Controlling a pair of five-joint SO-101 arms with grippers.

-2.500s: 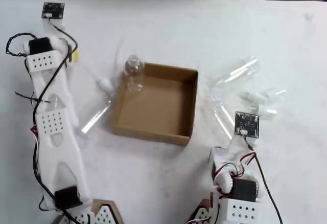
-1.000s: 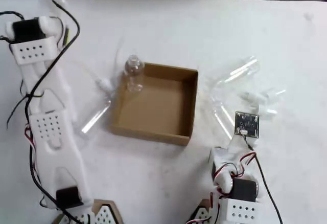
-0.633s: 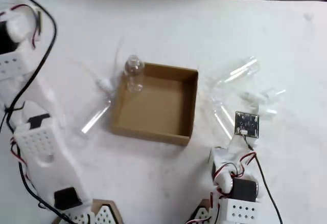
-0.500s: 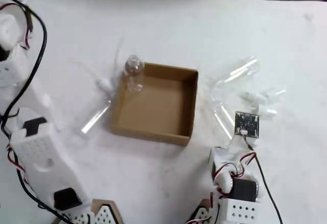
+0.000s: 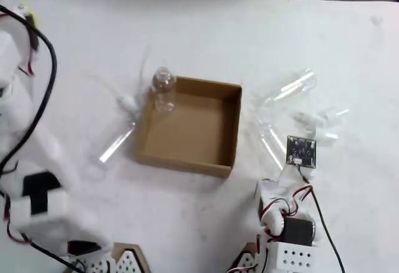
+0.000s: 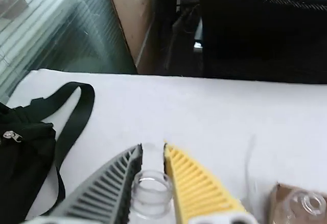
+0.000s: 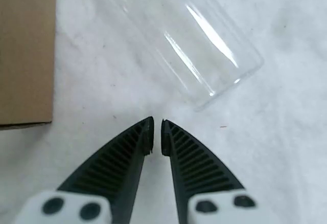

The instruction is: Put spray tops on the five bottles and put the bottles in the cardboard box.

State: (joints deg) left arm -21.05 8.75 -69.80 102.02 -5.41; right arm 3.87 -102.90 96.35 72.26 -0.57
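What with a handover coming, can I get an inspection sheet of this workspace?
Surface: white table covering.
Job's things: open brown cardboard box; upright clear plastic bottle at its far left corner; other clear bottles lying on either side; white spray tops loose on the table.
Clutter: black strapped bag on the table.
Grippers: left pincer shut on a topless clear bottle; right pincer shut, empty, near a lying clear bottle.
Cables: black cable looping along the left arm; red and black wires on the right arm.
Surroundings: dark furniture beyond the table.
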